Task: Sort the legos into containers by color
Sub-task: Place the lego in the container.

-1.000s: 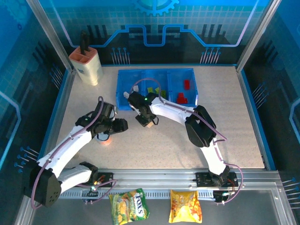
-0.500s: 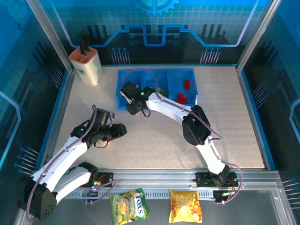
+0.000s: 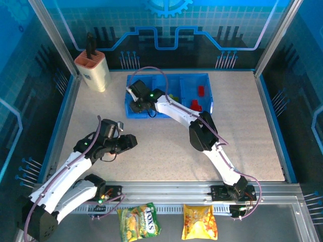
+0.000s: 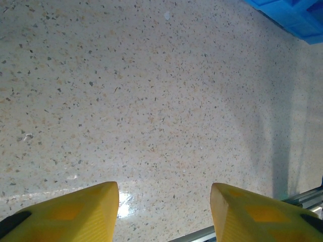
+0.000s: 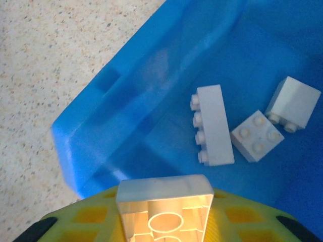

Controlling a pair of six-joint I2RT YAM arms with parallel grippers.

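Observation:
My right gripper (image 3: 135, 105) hangs over the left compartment of the blue tray (image 3: 202, 76), shut on a white lego (image 5: 164, 201) with its hollow underside facing the camera. Below it, three white legos lie on that compartment's floor: a long one (image 5: 214, 126), a square one (image 5: 257, 136) and a tipped one (image 5: 293, 103). Lime green legos (image 3: 174, 97) sit in the middle compartment and red legos (image 3: 201, 91) in the right one. My left gripper (image 3: 132, 141) stands open over bare table, nothing between its yellow fingers (image 4: 75, 214); a tray corner (image 4: 298, 15) shows far off.
A beige knife block (image 3: 93, 68) stands at the back left corner. Two snack bags (image 3: 140, 222) (image 3: 199, 222) lie beyond the near rail. Speckled tabletop (image 3: 242, 131) stretches open to the right of the arms.
The right gripper has carried the white lego from the table in front of the tray up over the tray's left compartment. The left arm has drawn back toward the near side.

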